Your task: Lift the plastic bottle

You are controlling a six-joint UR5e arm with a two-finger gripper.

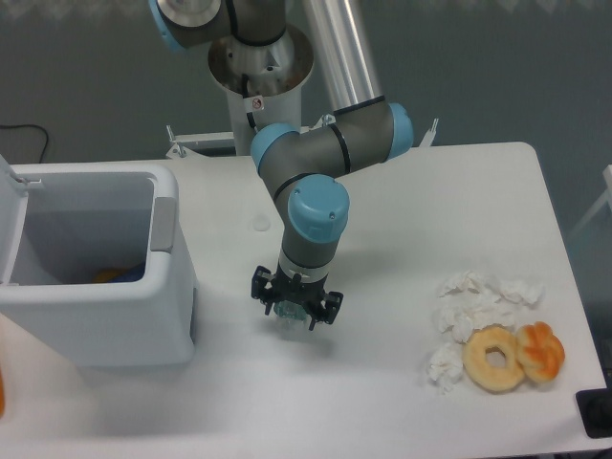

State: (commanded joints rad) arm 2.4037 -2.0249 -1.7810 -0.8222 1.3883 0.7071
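Observation:
The plastic bottle [290, 315] lies on the white table [402, 191] directly under my wrist. Only a small clear, greenish part of it shows between the black fingers. My gripper [295, 311] points straight down over it, with a finger [260, 285] on the left side and the other on the right. The jaws stand apart on either side of the bottle, and I see no firm hold on it. The arm hides most of the bottle.
A white bin [91, 273] with its lid up stands at the left, with something orange and blue inside. At the right front lie crumpled tissues [473, 306], a doughnut [494, 358] and an orange pastry [541, 350]. A dark object [595, 413] sits at the right corner.

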